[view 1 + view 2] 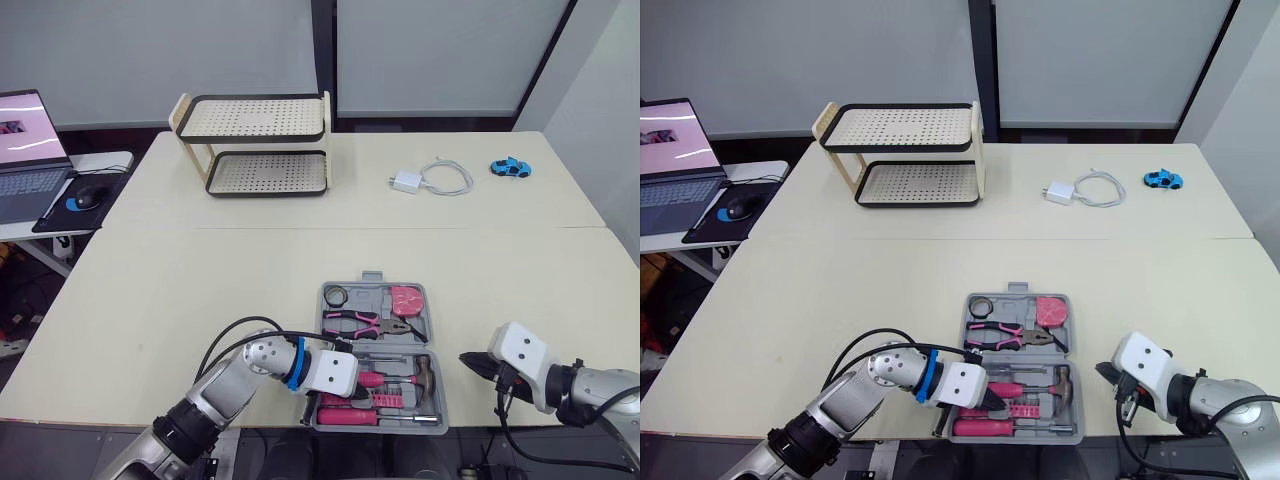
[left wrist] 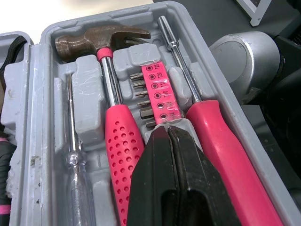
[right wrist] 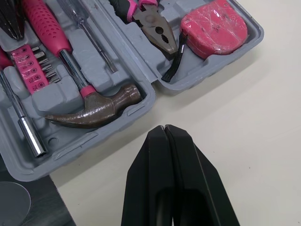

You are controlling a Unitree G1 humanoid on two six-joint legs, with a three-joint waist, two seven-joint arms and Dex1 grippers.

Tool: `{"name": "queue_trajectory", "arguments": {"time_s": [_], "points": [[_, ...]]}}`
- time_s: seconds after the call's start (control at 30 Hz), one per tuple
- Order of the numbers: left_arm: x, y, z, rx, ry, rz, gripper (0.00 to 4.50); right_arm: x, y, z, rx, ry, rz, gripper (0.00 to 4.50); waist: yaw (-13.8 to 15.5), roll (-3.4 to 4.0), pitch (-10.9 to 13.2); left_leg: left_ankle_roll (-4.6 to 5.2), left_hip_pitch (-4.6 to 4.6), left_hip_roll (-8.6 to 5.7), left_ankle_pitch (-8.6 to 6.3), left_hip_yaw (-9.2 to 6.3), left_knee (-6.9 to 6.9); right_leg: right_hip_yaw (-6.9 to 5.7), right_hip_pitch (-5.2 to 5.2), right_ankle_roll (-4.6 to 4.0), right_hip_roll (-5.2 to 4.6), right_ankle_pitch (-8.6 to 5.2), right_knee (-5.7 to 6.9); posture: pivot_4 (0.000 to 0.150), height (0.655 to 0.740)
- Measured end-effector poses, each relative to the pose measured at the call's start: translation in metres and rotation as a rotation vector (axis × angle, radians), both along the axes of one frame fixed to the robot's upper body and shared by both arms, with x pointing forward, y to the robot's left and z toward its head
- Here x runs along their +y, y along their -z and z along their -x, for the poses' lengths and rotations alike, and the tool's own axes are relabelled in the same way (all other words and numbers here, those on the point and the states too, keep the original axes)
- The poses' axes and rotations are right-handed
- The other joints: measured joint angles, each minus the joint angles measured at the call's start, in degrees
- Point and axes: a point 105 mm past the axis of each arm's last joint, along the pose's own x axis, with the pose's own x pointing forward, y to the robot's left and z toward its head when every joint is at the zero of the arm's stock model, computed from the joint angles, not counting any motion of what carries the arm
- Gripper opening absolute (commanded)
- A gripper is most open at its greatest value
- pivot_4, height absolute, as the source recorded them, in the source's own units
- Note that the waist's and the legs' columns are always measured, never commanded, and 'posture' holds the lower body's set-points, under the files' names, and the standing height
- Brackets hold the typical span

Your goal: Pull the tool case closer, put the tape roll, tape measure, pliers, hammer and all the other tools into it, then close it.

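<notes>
A grey plastic tool case (image 3: 211,67) lies open and flat near the front edge of the beige table (image 1: 200,290). Its far half holds a black tape roll (image 1: 335,295), a pink tape measure (image 3: 214,26) and pliers (image 3: 153,28) with pink-and-black handles. The near half holds a hammer (image 2: 101,42) with a dark steel head and a pink dotted grip, a clear-handled screwdriver (image 2: 75,179), a pink strip of bits (image 2: 160,94) and a pink-handled driver (image 2: 221,146).

The left gripper (image 2: 165,129) hangs low over the near half, its black fingers pressed together just above the bit strip. From the head views its white body covers the left side of the near half by the hinge and the ends of the tool handles there. Whether the fingertips touch the bits is hard to make out.

The right gripper (image 3: 163,128) sits over bare table just beside the case's right side, near the hammer head. Its fingers are also pressed together and hold nothing.

In the left wrist view the pliers are cut off at the edge.
</notes>
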Motion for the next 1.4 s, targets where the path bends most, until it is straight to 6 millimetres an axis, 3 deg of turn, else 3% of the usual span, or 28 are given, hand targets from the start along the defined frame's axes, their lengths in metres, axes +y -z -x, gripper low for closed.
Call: {"name": "queue_trajectory", "arguments": {"time_s": [0.63, 0.77, 0.87, 1.13, 1.23, 1.4], "points": [[0.0, 0.004, 0.004, -0.039, 0.05, -0.019, 0.0, -0.001, -0.005, -0.006, -0.021, -0.001, 0.007, 0.05, 0.0, 0.01, 0.0, 0.0, 0.01, 0.0, 0.0, 0.0, 0.0, -0.01, 0.02, 0.0, 0.0, 0.0, 0.0, 0.15, 0.74], [-0.001, 0.005, 0.004, -0.034, 0.048, -0.016, 0.0, -0.003, -0.011, -0.01, 0.035, 0.058, -0.071, 0.05, 0.0, 0.02, 0.0, 0.0, 0.07, -0.01, 0.0, 0.0, 0.01, 0.0, 0.11, 0.0, -0.01, 0.0, -0.01, 0.15, 0.74], [-0.001, 0.005, 0.003, -0.031, 0.048, -0.018, 0.0, -0.004, -0.024, -0.017, 0.085, 0.129, -0.175, 0.61, 0.0, 0.02, 0.0, 0.01, 0.17, 0.0, 0.0, 0.0, 0.0, 0.0, 0.2, 0.0, -0.01, 0.0, -0.01, 0.15, 0.74], [-0.005, 0.008, 0.002, -0.018, 0.056, -0.022, 0.0, 0.003, -0.062, -0.051, 0.196, 0.245, -0.378, 3.44, 0.1, 0.1, -0.1, 0.02, 0.22, -0.05, 0.0, 0.02, 0.0, 0.02, 0.26, 0.0, -0.04, 0.0, -0.02, 0.15, 0.74], [-0.007, 0.009, 0.002, -0.015, 0.058, -0.019, 0.0, 0.002, -0.063, -0.07, 0.217, 0.333, -0.407, 4.48, 0.4, 0.07, -0.2, 0.02, 0.21, -0.06, 0.0, 0.02, 0.0, 0.03, 0.24, 0.0, -0.06, 0.01, -0.02, 0.15, 0.74], [-0.009, 0.01, 0.001, -0.016, 0.068, -0.012, 0.0, 0.007, -0.04, -0.089, 0.316, 0.429, -0.404, 4.48, 0.9, 0.13, -0.3, 0.02, 0.2, -0.11, 0.0, 0.05, 0.01, 0.07, 0.2, 0.04, -0.09, 0.03, -0.02, 0.15, 0.74]]}}
